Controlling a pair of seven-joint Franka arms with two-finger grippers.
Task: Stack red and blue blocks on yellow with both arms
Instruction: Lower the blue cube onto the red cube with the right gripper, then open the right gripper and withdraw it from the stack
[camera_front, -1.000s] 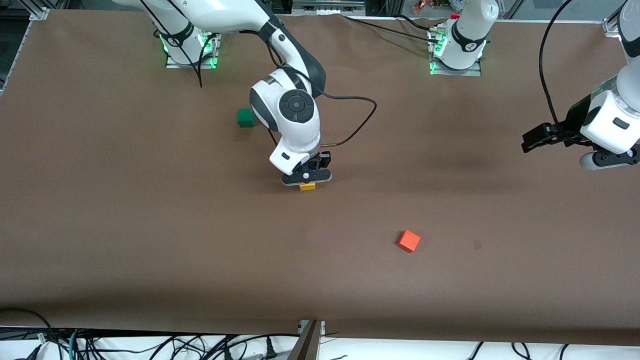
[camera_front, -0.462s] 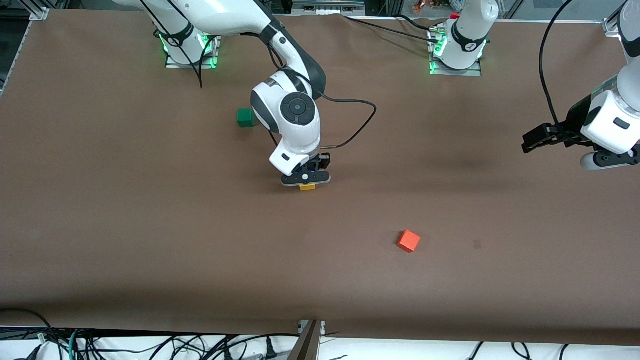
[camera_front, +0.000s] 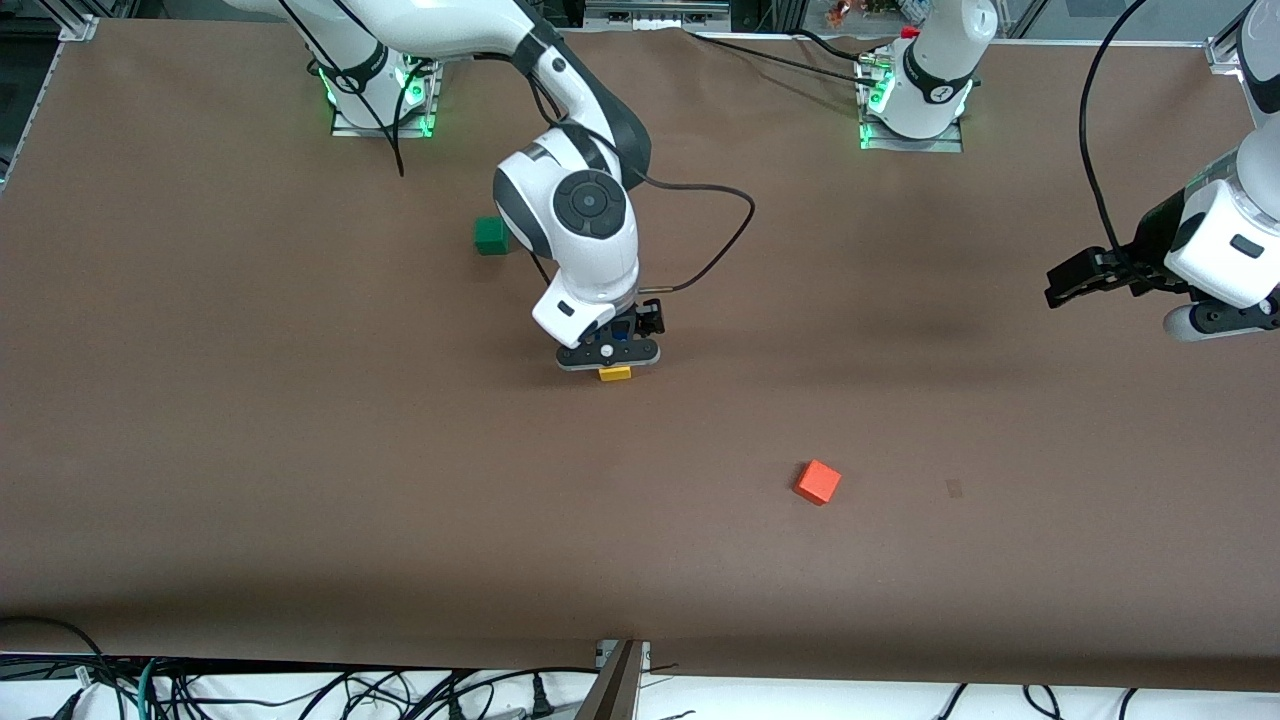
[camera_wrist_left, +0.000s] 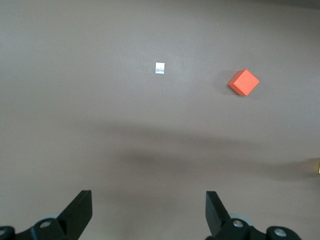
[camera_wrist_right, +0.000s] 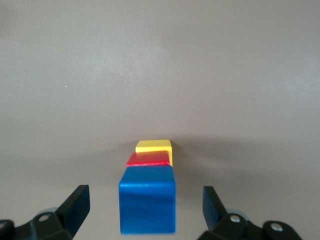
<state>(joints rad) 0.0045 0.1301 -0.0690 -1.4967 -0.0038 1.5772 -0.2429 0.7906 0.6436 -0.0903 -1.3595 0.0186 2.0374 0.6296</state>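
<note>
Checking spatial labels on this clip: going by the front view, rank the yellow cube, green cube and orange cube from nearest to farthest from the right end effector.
1. Yellow cube: directly under the right end effector, at the bottom of the stack.
2. Green cube: farther from the front camera, toward the right arm's end.
3. Orange cube: nearer the front camera, toward the left arm's end.

Glossy white arms (camera_front: 585, 215), dark joints, black cables.

No legible text, brand, number or sign appears in any view. A small white tag (camera_wrist_left: 160, 68) lies on the tabletop (camera_wrist_left: 100, 125), its marking too small to read.
</note>
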